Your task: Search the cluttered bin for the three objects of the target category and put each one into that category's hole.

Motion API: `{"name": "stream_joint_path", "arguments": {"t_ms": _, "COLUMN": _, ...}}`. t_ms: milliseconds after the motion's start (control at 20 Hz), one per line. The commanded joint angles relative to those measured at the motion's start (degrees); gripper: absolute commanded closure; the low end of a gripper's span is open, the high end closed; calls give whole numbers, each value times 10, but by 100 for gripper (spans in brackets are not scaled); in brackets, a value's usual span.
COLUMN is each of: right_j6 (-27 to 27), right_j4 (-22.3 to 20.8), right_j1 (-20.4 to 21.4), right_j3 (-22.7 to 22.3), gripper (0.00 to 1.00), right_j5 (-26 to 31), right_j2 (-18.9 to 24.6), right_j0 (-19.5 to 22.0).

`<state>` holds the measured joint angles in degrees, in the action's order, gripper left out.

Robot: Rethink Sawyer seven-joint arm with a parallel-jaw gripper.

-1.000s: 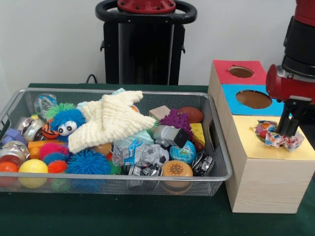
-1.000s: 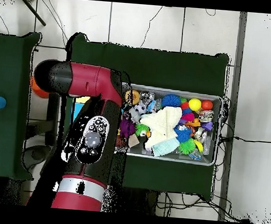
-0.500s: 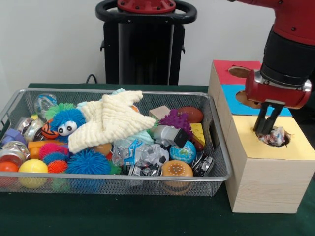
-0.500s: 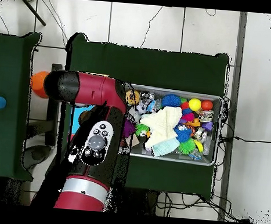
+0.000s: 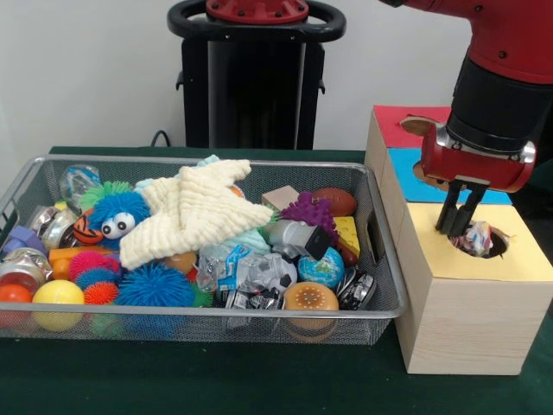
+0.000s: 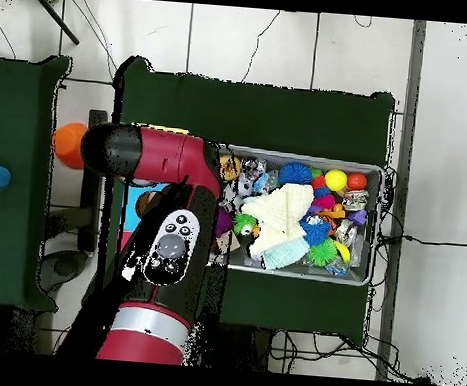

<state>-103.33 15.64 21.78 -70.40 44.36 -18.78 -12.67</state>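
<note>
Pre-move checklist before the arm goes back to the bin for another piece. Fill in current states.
1. Confetti piece fully through the yellow box's hole: not ok, part of it shows above the rim.
2. Gripper released from the piece: cannot tell, the tips sit right beside it.
3. Gripper clear of the hole: not ok, tips at its edge.
4. Path back to the wire bin: ok, nothing stands between box and bin.
5. Next confetti piece located: not ok, none shows; the cream cloth covers the middle.
</note>
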Motion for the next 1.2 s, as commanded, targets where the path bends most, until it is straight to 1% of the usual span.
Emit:
{"name": "stream_joint_path", "arguments": {"t_ms": 50, "right_j6": -41, "right_j4": -39, "right_j1": -31, "right_j3": -58, "gripper": 100, "right_j5": 6, "right_j2": 48, "right_j0": 18}}
{"name": "stream_joint_path", "arguments": {"t_ms": 450, "right_j6": -30, "right_j4": -32, "right_j1": -20, "right_j3": -60, "gripper": 100, "right_j5": 19, "right_j2": 57, "right_j0": 26}}
{"name": "stream_joint_path", "arguments": {"t_ms": 550, "right_j6": -24, "right_j4": -32, "right_j1": 1, "right_j3": -65, "gripper": 100, "right_j5": 28, "right_j2": 54, "right_j0": 28}}
{"name": "stream_joint_path", "arguments": {"t_ms": 650, "right_j6": -16, "right_j4": -26, "right_j1": 18, "right_j3": -79, "gripper": 100, "right_j5": 20, "right_j2": 62, "right_j0": 33}}
{"name": "stream_joint_path", "arguments": {"t_ms": 700, "right_j6": -6, "right_j4": -21, "right_j1": 45, "right_j3": -94, "gripper": 100, "right_j5": 31, "right_j2": 65, "right_j0": 36}}
{"name": "stream_joint_path", "arguments": {"t_ms": 800, "right_j6": 2, "right_j4": -15, "right_j1": 82, "right_j3": -112, "gripper": 100, "right_j5": 47, "right_j2": 68, "right_j0": 41}}
{"name": "stream_joint_path", "arguments": {"t_ms": 900, "right_j6": 6, "right_j4": -12, "right_j1": 96, "right_j3": -115, "gripper": 100, "right_j5": 59, "right_j2": 73, "right_j0": 48}}
{"name": "stream_joint_path", "arguments": {"t_ms": 1200, "right_j6": 11, "right_j4": -22, "right_j1": 102, "right_j3": -108, "gripper": 100, "right_j5": 74, "right_j2": 83, "right_j0": 65}}
